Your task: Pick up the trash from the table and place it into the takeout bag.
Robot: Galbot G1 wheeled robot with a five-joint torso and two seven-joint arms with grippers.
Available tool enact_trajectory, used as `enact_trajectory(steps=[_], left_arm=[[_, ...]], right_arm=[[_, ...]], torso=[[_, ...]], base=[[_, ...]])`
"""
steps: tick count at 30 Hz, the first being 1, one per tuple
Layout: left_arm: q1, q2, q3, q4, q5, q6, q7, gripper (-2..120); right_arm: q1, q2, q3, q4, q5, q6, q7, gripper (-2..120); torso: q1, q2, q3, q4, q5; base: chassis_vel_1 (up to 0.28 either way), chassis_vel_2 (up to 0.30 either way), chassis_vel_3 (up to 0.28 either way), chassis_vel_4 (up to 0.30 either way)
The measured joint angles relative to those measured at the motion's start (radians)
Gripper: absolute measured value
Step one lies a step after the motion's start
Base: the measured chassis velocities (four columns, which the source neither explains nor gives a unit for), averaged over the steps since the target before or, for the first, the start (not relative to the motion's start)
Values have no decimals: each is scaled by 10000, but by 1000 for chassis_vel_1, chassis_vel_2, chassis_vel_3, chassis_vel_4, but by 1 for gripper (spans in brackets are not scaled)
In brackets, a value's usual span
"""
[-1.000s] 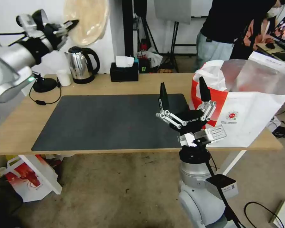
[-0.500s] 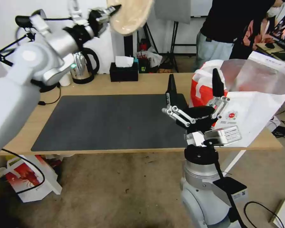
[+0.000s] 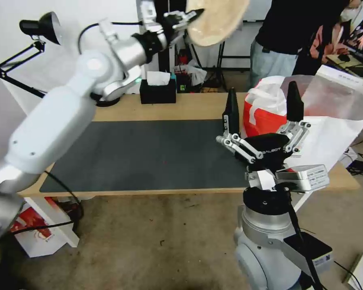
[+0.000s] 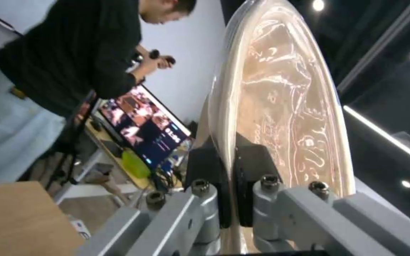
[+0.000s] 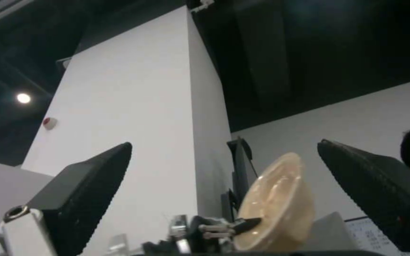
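Note:
My left gripper is raised high above the far side of the table, shut on the rim of the shallow tan pulp bowl, which hangs on edge. In the left wrist view both pads pinch the bowl's rim. The bowl also shows in the right wrist view, held by the left gripper. The takeout bag stands open on the table's right end, to the right of and below the bowl. My right gripper points up near the table's front right, open and holding nothing, just left of the bag.
A large black mat covers the table's middle. A black tissue box sits at the far edge. A black desk lamp stands at the far left. A person stands behind the bag. A red-and-white bag lies on the floor.
My left arm has swung the tan bowl rightward, from above the table's far left to above its far middle, closer to the bag. The right gripper has drifted slightly right and up.

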Motion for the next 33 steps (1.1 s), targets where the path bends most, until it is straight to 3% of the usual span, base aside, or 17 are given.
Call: enact_trajectory(steps=[9,22,33], left_arm=[[-591,-1053,662,651,123,-17,152,1],[-815,-1459,1076,943,212,-93,234,1],[-1470,-2579,2329,1750,225,-245,292,1]], right_arm=[[-63,85,-21,93,-55,98,-20,100],[-61,112,-31,111,-65,124,-22,100],[-21,301,-277,-46,-178,215,-27,100]], torso=[[-1,0,0,0,0],[0,0,-1,2,-2],[-1,0,-1,-1,0]], base=[[0,0,0,0],[0,0,0,0],[0,0,0,0]])
